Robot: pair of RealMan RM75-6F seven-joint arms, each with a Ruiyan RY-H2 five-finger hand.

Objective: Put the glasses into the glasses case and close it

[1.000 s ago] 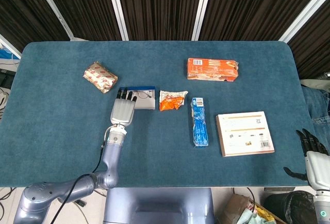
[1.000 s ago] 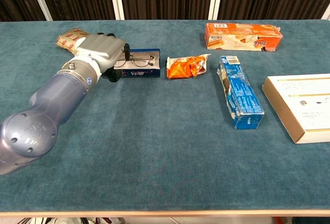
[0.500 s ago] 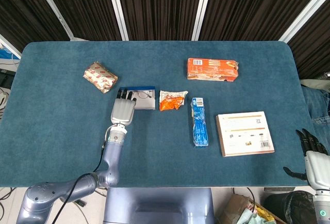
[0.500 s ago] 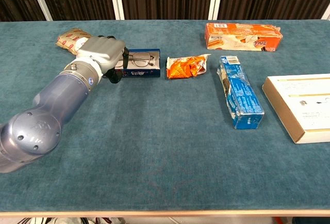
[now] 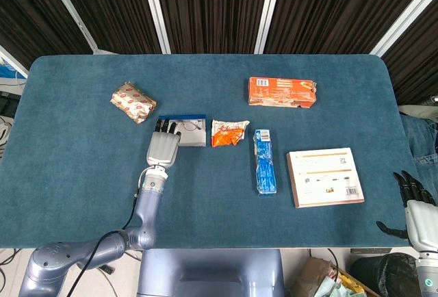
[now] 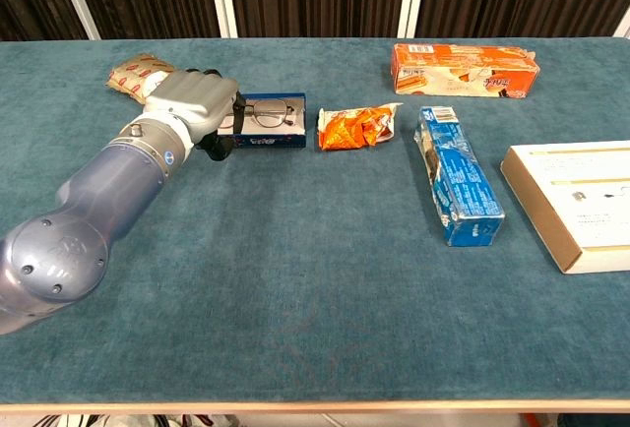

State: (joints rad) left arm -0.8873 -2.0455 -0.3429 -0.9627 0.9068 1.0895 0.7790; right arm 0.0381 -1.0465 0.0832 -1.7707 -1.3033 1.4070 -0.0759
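- Teal felt-covered table [image 5: 82, 174] carries everything.
- Left arm, blue-grey with silver joints [image 6: 89, 211], reaches in from the near left corner toward the case.
- White flat box with a tan printed edge [image 5: 325, 177] lies at the right side of the table; chest view shows it too [image 6: 581, 201].
- Long orange carton [image 5: 281, 92] sits far right of centre.
- Blue and white carton [image 5: 264, 161] lies lengthwise between the white box and the case.
- Open blue glasses case with a pale lining [image 5: 186, 130] is left of centre; the thin wire-frame glasses [image 6: 264, 112] lie inside it, lid up.
- Left hand, silver-backed with dark fingers [image 5: 163, 148], is at the case's left end, fingertips over its near-left edge; can't tell if they grip anything or only rest there.
- Tan and red wrapped packet [image 5: 133, 101] sits just left of the case.
- Crumpled orange snack bag [image 5: 228, 133] lies just right of the case.
- Right hand, black-fingered [image 5: 413, 198], hangs off the table's right edge, fingers apart, holding nothing.
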